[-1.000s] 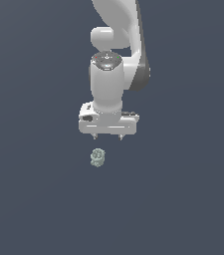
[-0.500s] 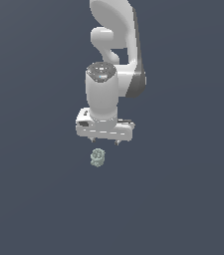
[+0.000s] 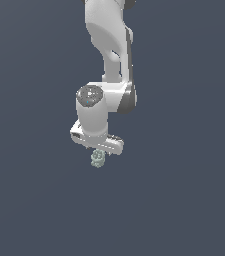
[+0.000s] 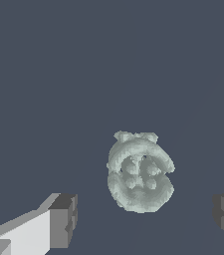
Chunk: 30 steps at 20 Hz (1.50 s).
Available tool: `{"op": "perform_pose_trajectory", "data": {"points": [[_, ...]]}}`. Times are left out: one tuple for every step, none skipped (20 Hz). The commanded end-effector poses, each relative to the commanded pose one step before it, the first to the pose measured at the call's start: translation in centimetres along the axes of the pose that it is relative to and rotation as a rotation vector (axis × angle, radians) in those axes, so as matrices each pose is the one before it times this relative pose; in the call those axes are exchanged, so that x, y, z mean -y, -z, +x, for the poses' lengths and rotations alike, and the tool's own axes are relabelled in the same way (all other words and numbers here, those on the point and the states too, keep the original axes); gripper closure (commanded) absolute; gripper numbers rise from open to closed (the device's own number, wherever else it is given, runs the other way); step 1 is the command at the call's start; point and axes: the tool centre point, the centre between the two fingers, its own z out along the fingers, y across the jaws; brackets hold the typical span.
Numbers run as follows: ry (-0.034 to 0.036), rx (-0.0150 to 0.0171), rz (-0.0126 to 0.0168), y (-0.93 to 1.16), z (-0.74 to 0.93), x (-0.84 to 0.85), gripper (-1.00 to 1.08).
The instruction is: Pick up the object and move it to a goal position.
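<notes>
One item on the worktop [image 3: 184, 200]: the object [image 3: 98, 159], a small pale grey-green knobbly lump, roughly oval, much smaller than the end effector [image 3: 98, 148]. No containers of any kind show in either view, so nothing is held in or on anything but the flat dark grey worktop.

End effector sits directly above the object in the exterior view, its white body tilted, lower edge running down toward the exterior view's right. The object shows just beneath that edge, partly tucked under it (whether they touch, cannot tell from this angle).

Wrist view: the object [image 4: 140, 172] lies between the two dark grey fingertips [image 4: 63, 220], roughly midway. Clear worktop shows on both sides of the object, so neither fingertip touches it. End effector [image 4: 146, 216] is spread wide, nothing pinched.

Object surface: curled ridges round a cluster of small bumps, with two little nubs along one end.

Arm [image 3: 109, 45] is white with dark grey joint trim, coming down from above the end effector.
</notes>
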Motion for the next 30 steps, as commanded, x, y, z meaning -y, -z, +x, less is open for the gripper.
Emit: {"op": "perform_pose_trajectory", "data": {"points": [[-0.02888,0.00537,-0.00094,-0.766,0.249,-0.385,-0.92],[-0.00673,0.00149,-0.00036,-0.192,0.053,-0.101,-0.92],[-0.00481,0.00106,-0.00026,-0.137,0.038,-0.072,-0.92],[-0.00286,0.00063,-0.00016,-0.082,0.023,-0.041,-0.92],[-0.00095,0.00021,-0.00005,-0.027,0.008,-0.014,-0.92],[0.00539,-0.00013,-0.00020,0.100,-0.072,0.030,-0.92],[0.00000,0.00000,0.00000,-0.042,-0.001,0.002,-0.92],[0.00000,0.00000,0.00000,-0.126,-0.003,0.007,-0.92],[0.00000,0.00000,0.00000,-0.209,-0.005,0.012,-0.92],[-0.00069,0.00002,0.00002,-0.292,0.003,-0.027,-0.92],[0.00000,0.00000,0.00000,-0.373,-0.012,0.021,-0.92],[-0.00098,0.00002,0.00002,-0.455,-0.001,-0.037,-0.92],[-0.00069,0.00001,0.00001,-0.533,-0.010,-0.015,-0.92],[-0.00069,0.00001,0.00001,-0.608,-0.015,-0.012,-0.92],[-0.00069,0.00001,0.00001,-0.603,-0.015,-0.012,-0.92],[-0.00069,0.00001,0.00001,-0.519,-0.009,-0.016,-0.92],[0.00000,0.00000,0.00000,-0.435,-0.012,0.024,-0.92],[-0.00069,0.00002,0.00002,-0.351,0.009,-0.022,-0.92],[0.00000,0.00000,0.00000,-0.267,0.010,0.019,-0.92],[0.00000,0.00000,0.00000,-0.183,0.022,0.017,-0.92],[0.00000,0.00000,0.00000,-0.098,0.035,0.015,-0.92],[0.00000,0.00000,0.00000,-0.020,0.041,0.011,-0.92],[0.00000,0.00000,0.00000,0.008,0.018,0.004,-0.92],[0.00000,0.00000,0.00000,0.000,0.000,0.000,1.08],[0.00000,0.00000,0.00000,0.000,0.000,0.000,1.08],[0.00000,0.00000,0.00000,0.000,0.000,0.000,1.08],[0.00000,0.00000,0.00000,0.000,0.000,0.000,1.08],[0.00000,0.00000,0.00000,0.000,0.000,0.000,1.08],[0.00000,0.00000,0.00000,0.000,0.000,0.000,1.08],[0.00000,0.00000,0.00000,0.000,0.000,0.000,1.08]]}}
